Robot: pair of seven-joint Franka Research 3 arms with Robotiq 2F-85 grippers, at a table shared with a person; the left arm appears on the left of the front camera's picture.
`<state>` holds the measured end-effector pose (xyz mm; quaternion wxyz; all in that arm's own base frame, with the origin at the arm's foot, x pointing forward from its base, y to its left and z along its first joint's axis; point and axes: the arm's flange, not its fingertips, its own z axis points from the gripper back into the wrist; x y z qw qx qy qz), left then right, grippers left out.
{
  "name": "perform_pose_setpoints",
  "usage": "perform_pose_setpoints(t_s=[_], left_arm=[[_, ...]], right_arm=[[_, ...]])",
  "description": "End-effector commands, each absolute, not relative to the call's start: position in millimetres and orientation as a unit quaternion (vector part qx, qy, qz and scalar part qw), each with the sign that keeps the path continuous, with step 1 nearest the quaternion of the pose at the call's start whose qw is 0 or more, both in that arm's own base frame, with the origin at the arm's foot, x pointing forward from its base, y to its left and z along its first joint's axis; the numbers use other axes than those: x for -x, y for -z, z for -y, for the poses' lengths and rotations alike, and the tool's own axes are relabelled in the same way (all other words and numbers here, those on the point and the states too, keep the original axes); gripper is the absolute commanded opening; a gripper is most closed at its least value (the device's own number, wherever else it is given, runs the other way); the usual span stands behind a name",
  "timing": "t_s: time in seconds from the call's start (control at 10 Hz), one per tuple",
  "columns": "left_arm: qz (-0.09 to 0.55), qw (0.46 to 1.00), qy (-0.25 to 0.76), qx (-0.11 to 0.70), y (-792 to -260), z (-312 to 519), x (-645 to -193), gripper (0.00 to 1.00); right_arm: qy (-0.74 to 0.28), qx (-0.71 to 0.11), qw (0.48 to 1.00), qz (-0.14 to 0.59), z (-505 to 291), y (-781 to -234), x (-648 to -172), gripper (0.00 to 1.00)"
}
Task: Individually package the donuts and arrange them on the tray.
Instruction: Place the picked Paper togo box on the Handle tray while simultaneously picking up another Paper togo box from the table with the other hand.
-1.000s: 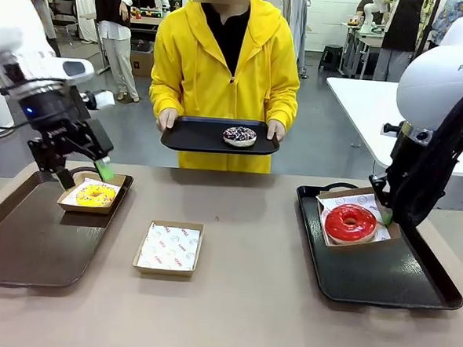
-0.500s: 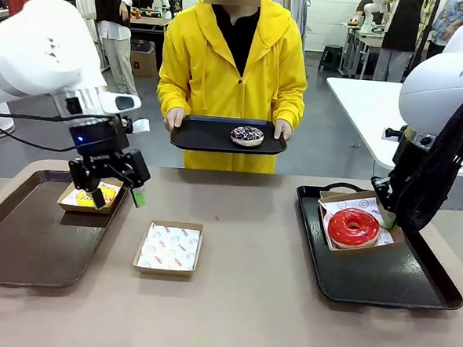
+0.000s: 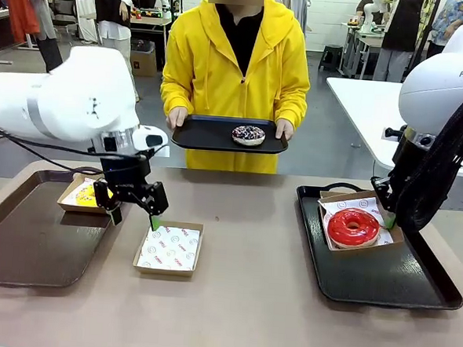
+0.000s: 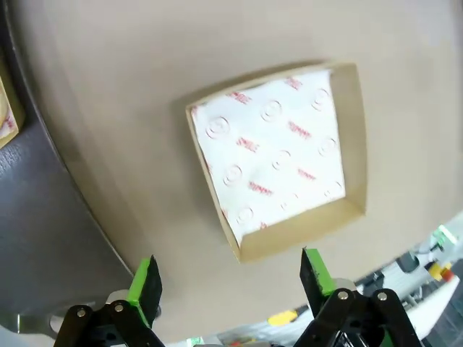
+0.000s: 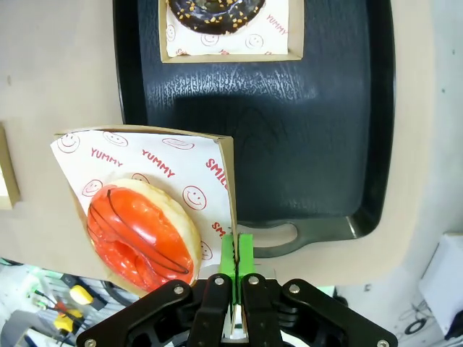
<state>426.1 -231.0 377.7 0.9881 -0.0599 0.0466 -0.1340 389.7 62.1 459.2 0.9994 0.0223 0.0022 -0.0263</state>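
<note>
Left hand [image 3: 137, 218] open over empty box [image 3: 169, 248], lower centre: straddle one wall, pinch low; right hand [image 5: 236, 254] clamps the red donut box [image 5: 166, 160].

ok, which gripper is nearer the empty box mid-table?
Left. The left gripper hovers open by the empty box; the right gripper is far off, shut on the red donut's box.

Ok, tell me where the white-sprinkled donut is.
In the front view, far centre: the white-sprinkled donut lies on the tray the person holds beyond the table.
</note>
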Motion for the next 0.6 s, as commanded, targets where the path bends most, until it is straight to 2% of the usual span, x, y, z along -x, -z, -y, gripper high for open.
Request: perform_pose_setpoints(t_s=[0.0,0.2,0.3,0.5], left_arm=[[-0.022,0.993,0.113,0.032,-356.9,237.4,-421.3,1.0],[-0.001,0.993,0.105,0.048,-351.5,236.9,-417.0,1.0],[-0.03,0.99,0.126,0.05,-355.7,234.4,-424.0,1.0],[-0.03,0.99,0.126,0.05,-355.7,234.4,-424.0,1.0]], right_arm=[[0.032,-0.022,0.999,-0.001,-64.2,-461.5,-390.4,0.01],[0.032,-0.022,0.999,-0.001,-64.2,-461.5,-390.4,0.01],[0.032,-0.022,0.999,-0.001,-64.2,-461.5,-390.4,0.01],[0.032,-0.022,0.999,-0.001,-64.2,-461.5,-390.4,0.01]])
